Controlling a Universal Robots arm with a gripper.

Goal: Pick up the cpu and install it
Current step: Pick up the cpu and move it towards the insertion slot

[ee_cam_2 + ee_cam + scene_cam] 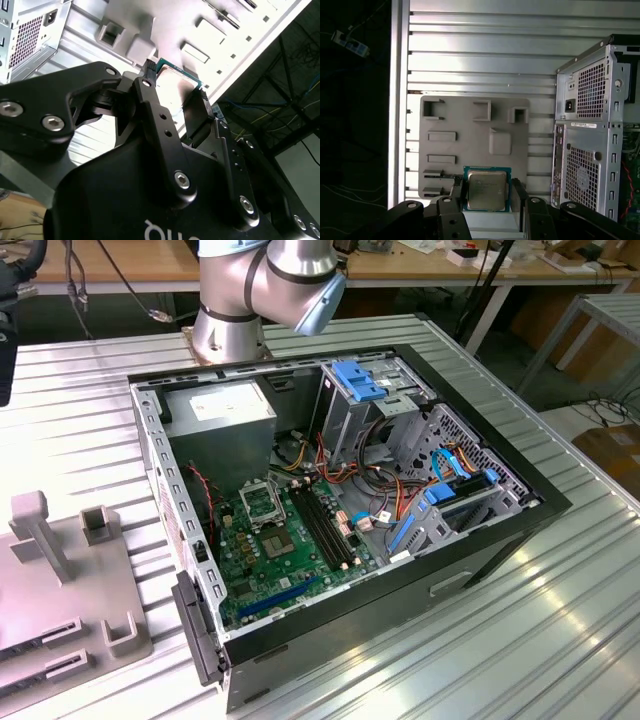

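While the cpu (pixel 485 186) sits gripped at two opposite edges, step: pick-up made, install not yet begun.
My tool (pixel 488 192): pinching the cpu, fingers (pixel 155 115) pressed against its sides in both wrist views.
Where the cpu is: between my fingers, seemingly lifted above the grey tray (pixel 470 120) on the counter (pixel 480 60).
Socket (pixel 262 502): inside the open case (pixel 500 530), well apart from the tray.
Next move calls for: I judge a level carry, a steady pinch, and square alignment with the socket.
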